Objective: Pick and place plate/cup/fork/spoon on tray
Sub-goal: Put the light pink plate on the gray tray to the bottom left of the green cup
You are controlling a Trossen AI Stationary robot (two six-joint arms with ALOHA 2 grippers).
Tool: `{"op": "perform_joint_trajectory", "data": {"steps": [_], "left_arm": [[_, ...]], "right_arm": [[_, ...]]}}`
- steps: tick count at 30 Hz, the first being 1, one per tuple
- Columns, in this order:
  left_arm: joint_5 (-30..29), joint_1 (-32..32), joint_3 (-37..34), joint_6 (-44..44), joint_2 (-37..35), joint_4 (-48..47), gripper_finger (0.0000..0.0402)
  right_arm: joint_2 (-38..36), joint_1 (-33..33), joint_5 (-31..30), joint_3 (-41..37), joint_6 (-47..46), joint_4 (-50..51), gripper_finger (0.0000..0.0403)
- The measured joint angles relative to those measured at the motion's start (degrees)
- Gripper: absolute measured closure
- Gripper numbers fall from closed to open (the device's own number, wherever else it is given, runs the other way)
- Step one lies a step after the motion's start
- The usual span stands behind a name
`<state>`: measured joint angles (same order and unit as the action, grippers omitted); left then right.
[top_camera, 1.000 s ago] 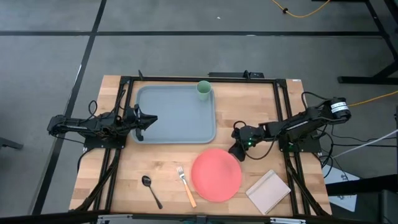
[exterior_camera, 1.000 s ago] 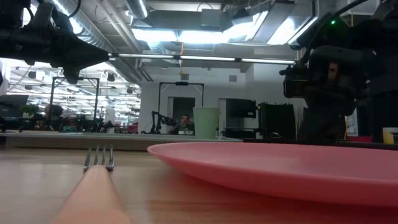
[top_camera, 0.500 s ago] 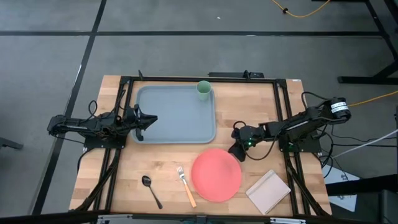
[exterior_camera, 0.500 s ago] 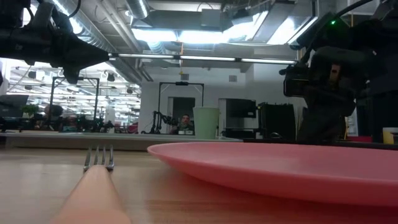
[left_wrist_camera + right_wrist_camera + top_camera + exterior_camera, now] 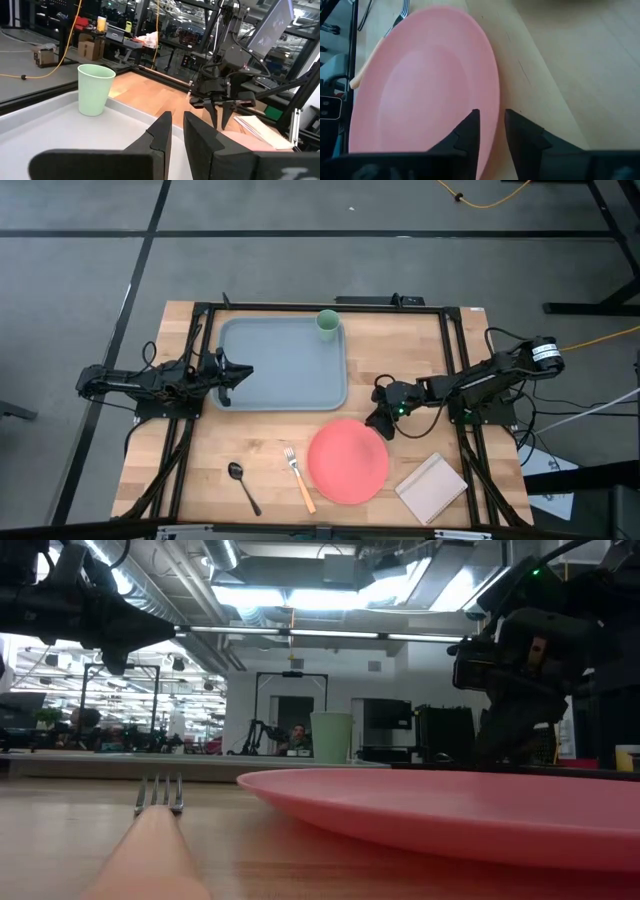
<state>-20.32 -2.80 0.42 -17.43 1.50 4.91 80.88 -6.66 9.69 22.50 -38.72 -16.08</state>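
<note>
Closing in: right end effector [image 5: 491,131] straddles plate [image 5: 347,461] rim, fingers slightly apart; barely shifted since a second ago;
Left end effector [image 5: 177,131]: near-closed, over tray [image 5: 283,365];
Meaning: plate grasp pending

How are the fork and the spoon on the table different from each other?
The fork has silver tines and a pale orange handle; the spoon looks dark all over. The fork ends in prongs, the spoon in a small oval bowl. The fork lies right beside the pink plate, the spoon farther from it, nearer the table's left side. Both lie flat on the bare wood, outside the tray, heads toward it, handles slanting the same way.
</note>
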Motion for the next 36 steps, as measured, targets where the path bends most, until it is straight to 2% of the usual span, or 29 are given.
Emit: {"op": "perform_joint_trajectory", "data": {"steps": [8,26,36], "left_arm": [[0.00,0.00,0.00,0.00,0.00,-0.20,0.0360],[0.02,0.01,0.00,0.02,0.00,-0.20,0.0360],[0.02,-0.01,-0.02,0.02,-0.02,-0.20,0.0360]], "right_arm": [[0.00,0.00,0.00,0.00,-1.90,0.23,0.0293],[0.18,-0.04,0.52,0.00,-3.03,1.40,0.0292],[4.60,-1.45,0.96,0.02,-6.11,-0.09,0.0292]]}}
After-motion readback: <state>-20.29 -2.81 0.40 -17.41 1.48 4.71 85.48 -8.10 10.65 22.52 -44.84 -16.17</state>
